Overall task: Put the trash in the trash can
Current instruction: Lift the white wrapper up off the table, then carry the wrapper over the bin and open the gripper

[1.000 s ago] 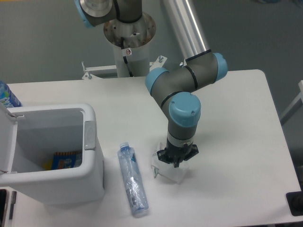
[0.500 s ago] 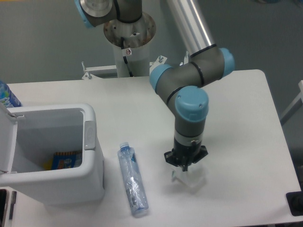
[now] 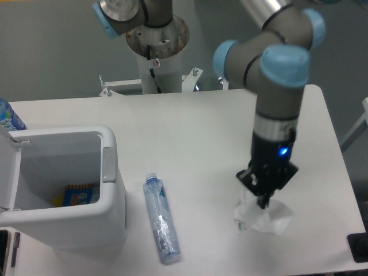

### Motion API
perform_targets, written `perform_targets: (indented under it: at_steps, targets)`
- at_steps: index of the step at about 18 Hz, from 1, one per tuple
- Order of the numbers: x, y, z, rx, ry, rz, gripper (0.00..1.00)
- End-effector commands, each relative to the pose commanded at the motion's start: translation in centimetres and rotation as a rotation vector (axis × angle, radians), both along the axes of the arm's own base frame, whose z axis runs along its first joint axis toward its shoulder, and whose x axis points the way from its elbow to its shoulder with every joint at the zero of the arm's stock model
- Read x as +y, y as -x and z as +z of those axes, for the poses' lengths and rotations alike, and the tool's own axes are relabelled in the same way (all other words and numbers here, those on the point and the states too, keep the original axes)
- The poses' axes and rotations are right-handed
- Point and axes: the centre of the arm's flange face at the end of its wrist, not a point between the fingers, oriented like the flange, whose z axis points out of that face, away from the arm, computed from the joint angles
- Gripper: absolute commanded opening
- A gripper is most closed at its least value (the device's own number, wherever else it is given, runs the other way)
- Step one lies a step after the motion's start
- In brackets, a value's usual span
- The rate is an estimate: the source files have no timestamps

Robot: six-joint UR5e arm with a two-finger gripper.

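The crumpled white wrapper point(image 3: 271, 219) hangs from my gripper point(image 3: 264, 201), which is shut on its top, over the right side of the table. The fingertips show below the wrist. The clear crushed bottle point(image 3: 161, 219) with a blue cap lies flat on the table, left of the gripper and just right of the trash can. The white trash can point(image 3: 110, 167) stands at the front left with its lid swung open to the left.
A flat blue-and-orange packet point(image 3: 80, 195) lies at the bottom of the can. A blue-labelled object point(image 3: 8, 117) pokes in at the left edge. The robot base point(image 3: 156, 43) stands at the back. A black item point(image 3: 359, 247) sits at the lower right corner.
The arm has swung right and risen, carrying the white wrapper with it from beside the bottle to the table's right side. Bottle and can have not moved.
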Motion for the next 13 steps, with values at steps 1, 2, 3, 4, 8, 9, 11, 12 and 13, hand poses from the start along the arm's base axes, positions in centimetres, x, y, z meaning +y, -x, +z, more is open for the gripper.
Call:
perform_targets:
  at_steps: [1,2,3,4,8,9,11,12,13]
  targets:
    - [0.0,-0.4,1.0,0.001,-0.019,0.005,0.03]
    - [0.1,-0.7,2.0,0.002,-0.034,0.016,0.04]
    - [0.3,-1.2,2.7,-0.005,-0.047,0.030,0.04]
    - [0.5,-1.6,3.2,-0.017,-0.060,0.044,0.04]
    - [3.0,-6.6,5.7,-0.047,-0.104,0.030,0.04]
    - [3.5,-8.2,6.4,-0.051,-0.117,0.011,0.04]
    - [4.9,-11.8,7.0,-0.067,-0.131,-0.046,0.04]
    - [5.4,-13.4,7.4,-0.069,-0.135,-0.069,0.04]
    - [5.9,-15.1,7.2,-0.075,-0.130,-0.091,0.04]
